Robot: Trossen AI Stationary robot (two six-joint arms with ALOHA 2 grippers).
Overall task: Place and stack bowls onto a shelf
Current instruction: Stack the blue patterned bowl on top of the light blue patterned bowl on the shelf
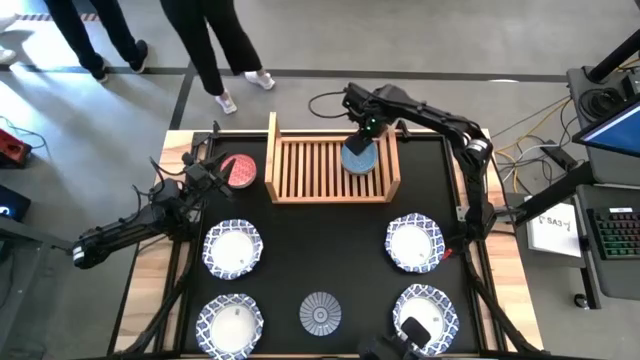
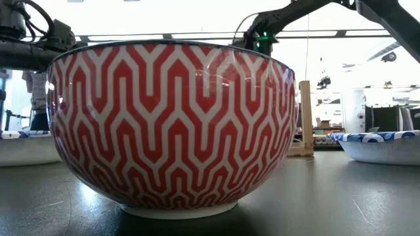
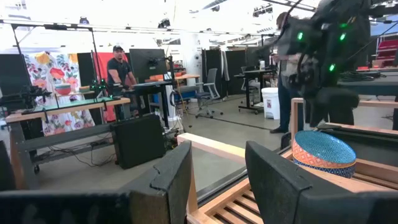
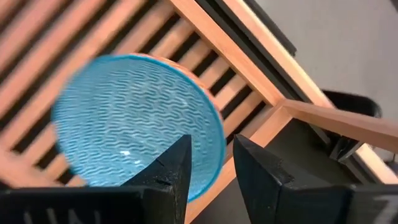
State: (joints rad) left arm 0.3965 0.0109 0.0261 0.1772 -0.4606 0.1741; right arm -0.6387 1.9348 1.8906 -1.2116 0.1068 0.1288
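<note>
The wooden shelf [image 1: 335, 160] stands at the table's far middle. A light blue bowl [image 1: 360, 158] sits on its right half; it tilts in the left wrist view [image 3: 324, 149], with an orange band under the blue that may be another bowl. My right gripper [image 4: 210, 165] is open just above the bowl's rim [image 4: 214, 134], a finger on each side, touching nothing. My left gripper [image 1: 218, 172] is open beside the red bowl [image 1: 240, 170], which rests on its foot left of the shelf [image 2: 174, 124]. No separate yellow bowl shows.
Four white blue-rimmed bowls stand on the near half of the table [image 1: 232, 250] [image 1: 230, 322] [image 1: 415, 243] [image 1: 425, 315], with a small grey-blue bowl [image 1: 320, 313] between the near two. The shelf's left half [image 1: 305, 160] is bare. People stand beyond the far edge [image 1: 215, 50].
</note>
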